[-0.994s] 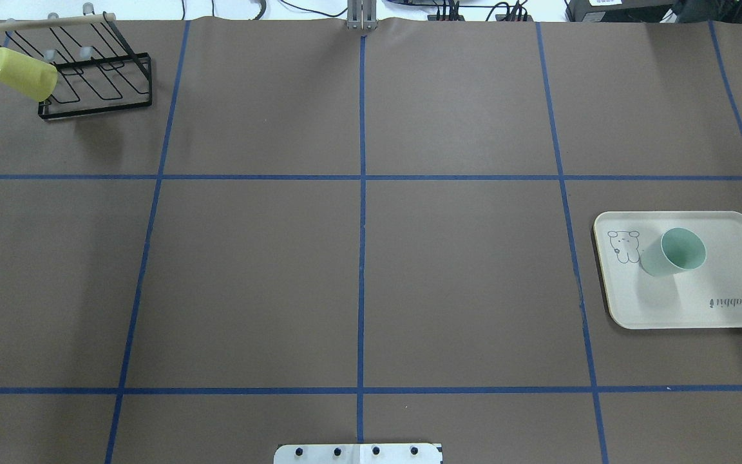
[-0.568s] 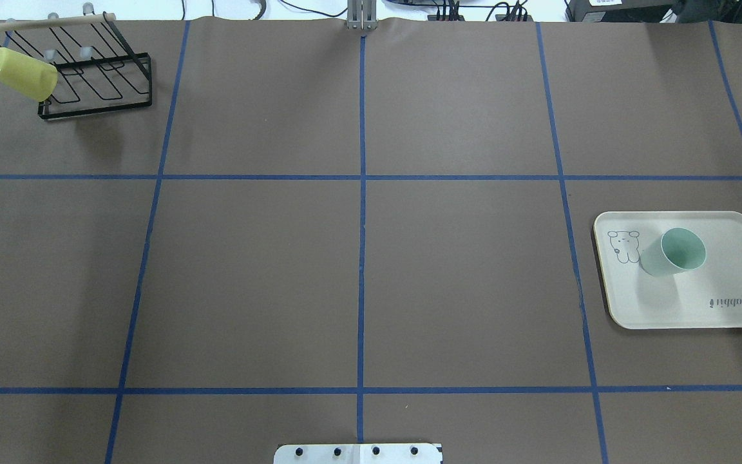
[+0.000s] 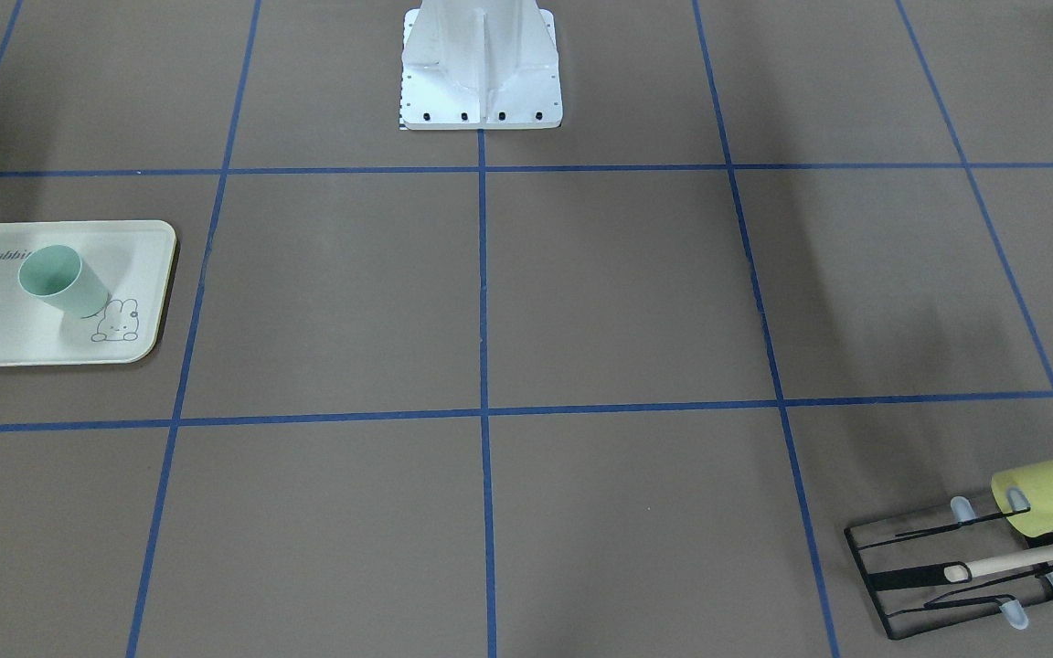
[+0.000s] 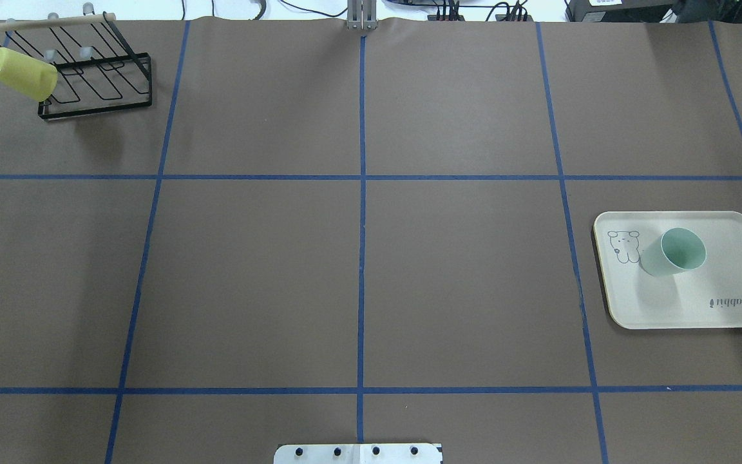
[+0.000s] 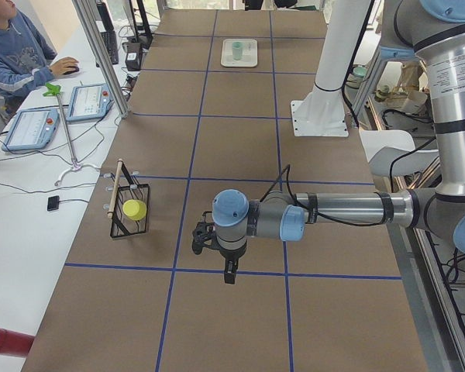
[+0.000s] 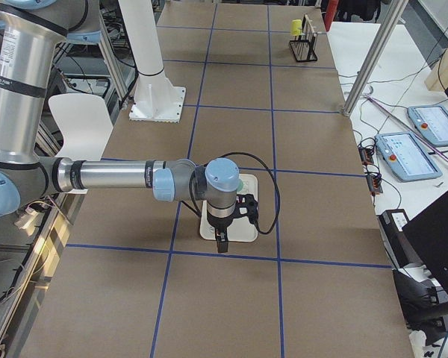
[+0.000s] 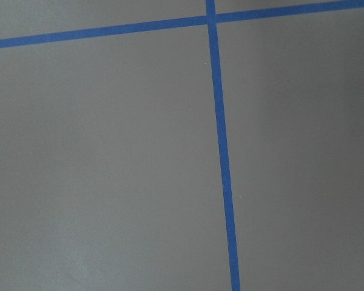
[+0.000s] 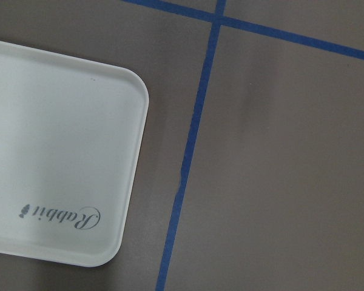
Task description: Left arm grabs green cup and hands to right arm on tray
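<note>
Grey left arm [image 5: 349, 208] and right arm [image 6: 112, 175] stretched level, fingers [image 5: 229, 272] pointing down, cannot tell if closed

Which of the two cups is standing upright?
The pale mint-green cup, on the cream tray; the yellow-green cup hangs tilted on the black wire rack.

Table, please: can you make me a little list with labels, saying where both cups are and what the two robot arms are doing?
Green cup: standing upright on the tray, next to the bunny drawing
Yellow cup: tilted on a peg of the black rack
Left gripper: up above the bare table, touching nothing
Right gripper: up near the tray's edge, not touching the cup
Grippers open or shut: cannot tell
</note>
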You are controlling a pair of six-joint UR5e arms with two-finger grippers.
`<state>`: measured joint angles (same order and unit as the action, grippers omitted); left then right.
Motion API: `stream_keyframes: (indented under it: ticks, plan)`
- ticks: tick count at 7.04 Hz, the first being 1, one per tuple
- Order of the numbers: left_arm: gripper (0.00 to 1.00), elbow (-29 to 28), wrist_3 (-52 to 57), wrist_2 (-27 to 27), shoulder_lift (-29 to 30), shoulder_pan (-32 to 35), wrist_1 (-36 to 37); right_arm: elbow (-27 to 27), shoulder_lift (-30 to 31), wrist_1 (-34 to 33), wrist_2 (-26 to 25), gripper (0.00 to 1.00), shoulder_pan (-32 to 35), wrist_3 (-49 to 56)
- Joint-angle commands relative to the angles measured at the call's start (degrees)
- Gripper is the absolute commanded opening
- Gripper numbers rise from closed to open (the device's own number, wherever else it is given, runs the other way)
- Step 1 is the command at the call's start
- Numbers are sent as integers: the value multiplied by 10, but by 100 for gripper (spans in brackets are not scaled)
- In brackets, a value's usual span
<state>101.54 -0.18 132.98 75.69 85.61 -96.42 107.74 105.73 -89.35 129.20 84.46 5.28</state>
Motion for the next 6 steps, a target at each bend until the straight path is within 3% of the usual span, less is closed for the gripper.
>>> stream_keyframes:
  ticks: [1,6]
  plan:
    - [100,1,1,1,1,0,0,0,0,1,0,100,0,0]
    - [100,1,0,-1,1,0,-11,1,-1,1,1,100,0,0]
